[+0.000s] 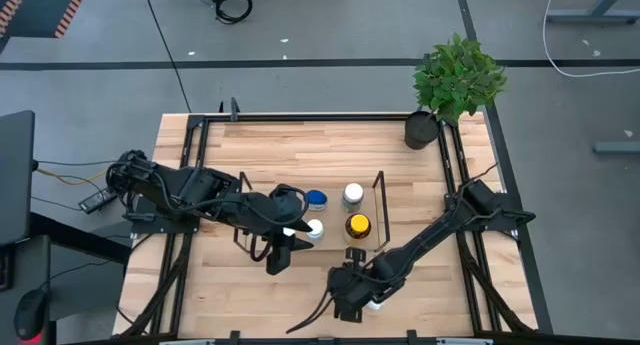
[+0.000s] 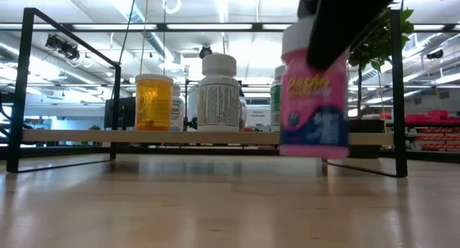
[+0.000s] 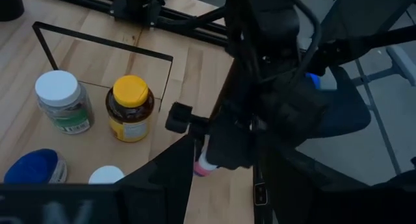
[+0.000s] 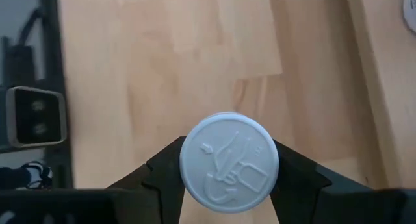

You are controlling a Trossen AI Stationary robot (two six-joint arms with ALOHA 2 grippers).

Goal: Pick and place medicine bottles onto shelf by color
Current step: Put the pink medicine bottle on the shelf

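Low view: nearest the camera, right of centre, hangs a pink-labelled bottle (image 2: 314, 97) with a white cap, clear of the table (image 2: 215, 205), held from above by the right gripper (image 2: 338, 29). Behind it on the shelf (image 2: 144, 136) stand an amber bottle (image 2: 154, 102) and a white bottle (image 2: 218, 92).

High view: the right gripper (image 1: 362, 295) sits at lower centre, clamped on the pink bottle. The left gripper (image 1: 283, 247) is just left of a white-capped bottle (image 1: 314, 228) at the shelf's near edge; I cannot tell whether it grips. A blue-capped bottle (image 1: 316, 198) stands above it.

Right wrist view: both fingers (image 4: 162, 178) press the white cap (image 4: 231, 161) at lower centre
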